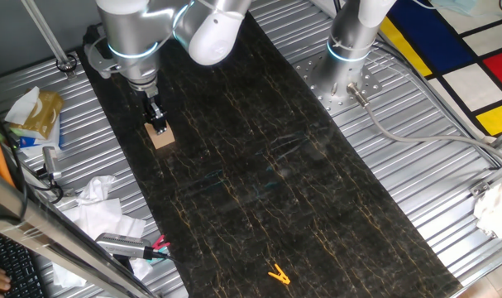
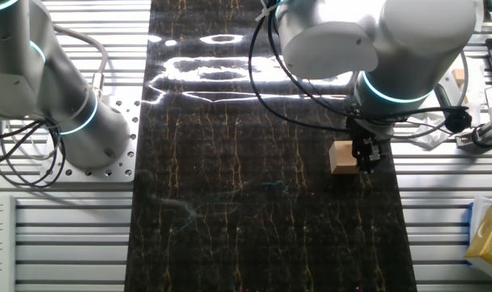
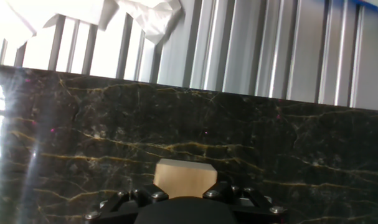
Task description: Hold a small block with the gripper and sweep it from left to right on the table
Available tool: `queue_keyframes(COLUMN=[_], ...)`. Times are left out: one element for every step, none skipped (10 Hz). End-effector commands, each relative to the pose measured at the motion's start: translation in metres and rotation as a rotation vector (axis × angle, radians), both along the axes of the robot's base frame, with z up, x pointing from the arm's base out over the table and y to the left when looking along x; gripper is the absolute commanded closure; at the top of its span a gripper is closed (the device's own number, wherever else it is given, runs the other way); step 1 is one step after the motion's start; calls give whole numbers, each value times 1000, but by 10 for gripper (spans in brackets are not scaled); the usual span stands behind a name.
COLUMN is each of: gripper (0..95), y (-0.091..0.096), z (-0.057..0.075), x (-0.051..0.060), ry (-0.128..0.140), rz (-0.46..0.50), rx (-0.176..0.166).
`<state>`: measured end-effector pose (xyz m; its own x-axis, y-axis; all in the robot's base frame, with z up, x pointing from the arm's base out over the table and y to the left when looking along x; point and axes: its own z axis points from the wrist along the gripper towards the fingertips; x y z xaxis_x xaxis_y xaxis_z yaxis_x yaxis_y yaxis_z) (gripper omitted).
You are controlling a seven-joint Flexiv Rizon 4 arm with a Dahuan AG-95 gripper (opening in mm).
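The small block (image 1: pixel 161 137), a light tan wooden cube, rests on the black gold-veined table (image 1: pixel 259 165) near its left edge. My gripper (image 1: pixel 156 121) comes straight down toward it from the silver arm and is still above its top part. In the other fixed view the block (image 2: pixel 342 157) sits by the table's (image 2: pixel 229 203) right edge, with the black gripper (image 2: pixel 365 154) over its right side. The hand view has the block (image 3: pixel 184 175) between the two black fingers (image 3: pixel 221 190) of the gripper (image 3: pixel 184 190), with both fingers still above it.
A yellow clip (image 1: pixel 278 274) lies at the table's near end. The second arm's base (image 1: pixel 346 79) stands on ribbed metal to the right. Crumpled white paper (image 1: pixel 98 207) and tools lie on the ribbed metal (image 1: pixel 77 157) left of the table.
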<state>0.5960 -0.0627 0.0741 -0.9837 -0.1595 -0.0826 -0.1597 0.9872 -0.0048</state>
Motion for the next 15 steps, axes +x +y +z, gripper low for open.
queue_keyframes(gripper=[380, 380, 380, 380, 380, 380, 380, 380, 380, 380, 380, 380, 380, 380, 380], y=[0, 0, 0, 0, 0, 1, 1, 2, 3, 4, 7, 8, 8, 8, 8], z=[-1, -1, -1, -1, -1, -1, -1, -1, -2, -3, -4, -4, -4, -4, -4], x=[1, 1, 1, 1, 1, 1, 1, 1, 1, 1, 1, 1, 1, 1, 1], ry=[1, 1, 1, 2, 2, 3, 3, 3, 4, 4, 2, 1, 2, 2, 1], rz=[-3, -3, -4, -4, -4, -7, -6, -4, -9, -13, -19, -20, -19, -16, -15], rx=[8, 9, 9, 9, 9, 8, 7, 6, 7, 6, 7, 8, 7, 7, 8])
